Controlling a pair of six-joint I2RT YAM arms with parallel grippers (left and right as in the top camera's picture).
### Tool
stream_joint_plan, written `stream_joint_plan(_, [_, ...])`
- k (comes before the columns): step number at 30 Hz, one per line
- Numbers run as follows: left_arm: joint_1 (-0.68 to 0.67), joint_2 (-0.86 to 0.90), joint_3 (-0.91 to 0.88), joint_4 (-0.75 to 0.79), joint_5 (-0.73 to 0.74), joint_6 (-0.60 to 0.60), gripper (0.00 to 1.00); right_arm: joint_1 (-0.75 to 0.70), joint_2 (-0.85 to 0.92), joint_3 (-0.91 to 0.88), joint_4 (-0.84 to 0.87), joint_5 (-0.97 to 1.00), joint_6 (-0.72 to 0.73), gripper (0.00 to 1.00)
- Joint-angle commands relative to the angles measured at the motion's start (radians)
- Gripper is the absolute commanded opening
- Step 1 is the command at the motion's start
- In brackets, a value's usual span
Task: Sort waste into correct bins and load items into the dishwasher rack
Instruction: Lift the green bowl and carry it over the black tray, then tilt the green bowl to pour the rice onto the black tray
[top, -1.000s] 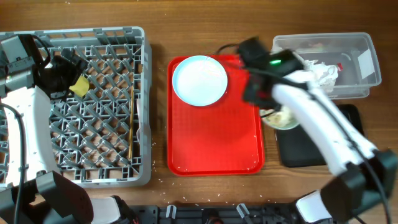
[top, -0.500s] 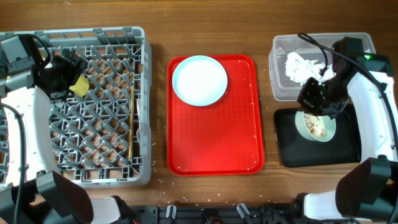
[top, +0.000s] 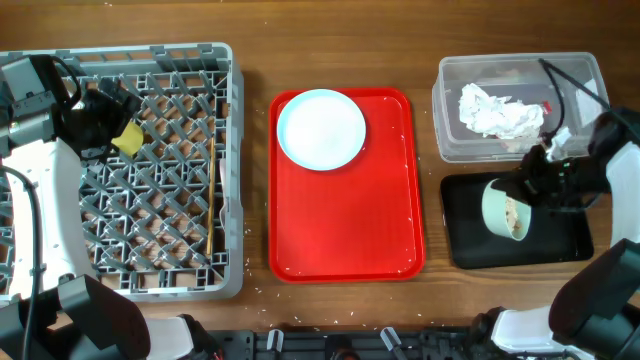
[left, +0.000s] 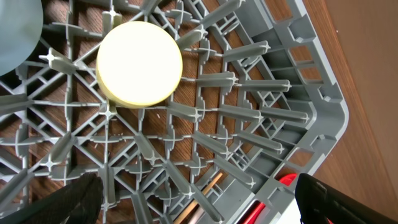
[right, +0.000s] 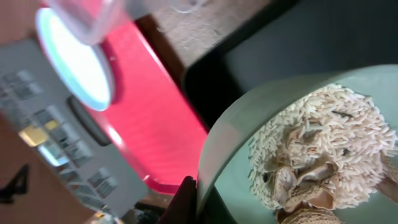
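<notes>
My right gripper (top: 535, 190) is shut on the rim of the pale green bowl (top: 503, 208) and holds it tipped on its side over the black tray (top: 560, 245). Rice and beige scraps (right: 311, 155) cling inside the bowl (right: 236, 155). The crumpled napkin (top: 498, 110) lies in the clear tub (top: 590, 75). The pale blue plate (top: 321, 129) sits on the red serving tray (top: 345, 220). My left gripper (left: 193, 205) is open above the grey rack (top: 160, 180), just beyond the upside-down yellow cup (left: 139, 63), which also shows in the overhead view (top: 128, 139). A pale blue bowl edge (left: 15, 34) shows at top left. Chopsticks (top: 212, 215) lie in the rack.
The rack's right wall (top: 235, 170) stands close to the red tray. Wooden table (top: 250, 40) lies bare behind the tray. White crumbs (top: 320, 322) are scattered along the front edge. The right arm's cable (top: 560, 90) crosses the tub.
My right arm carried the green bowl from beside the red tray to above the black tray and tipped it on its side. The left arm has not moved.
</notes>
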Motion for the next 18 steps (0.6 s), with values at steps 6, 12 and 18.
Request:
stream_joint_plan(6, [0.004,-0.014,-0.004,0.002,0.005,-0.006,1.00,-0.121,-0.002,-0.002,0.015,-0.176,-0.001,0.04])
stream_joint_plan(12, [0.004,-0.014,-0.004,0.002,0.005,-0.006,1.00,-0.214,0.023,-0.016,0.034,-0.277,-0.008,0.04])
stream_joint_plan(18, [0.004,-0.014,-0.004,0.002,0.005,-0.006,1.00,-0.271,0.074,-0.016,-0.021,-0.403,-0.026,0.04])
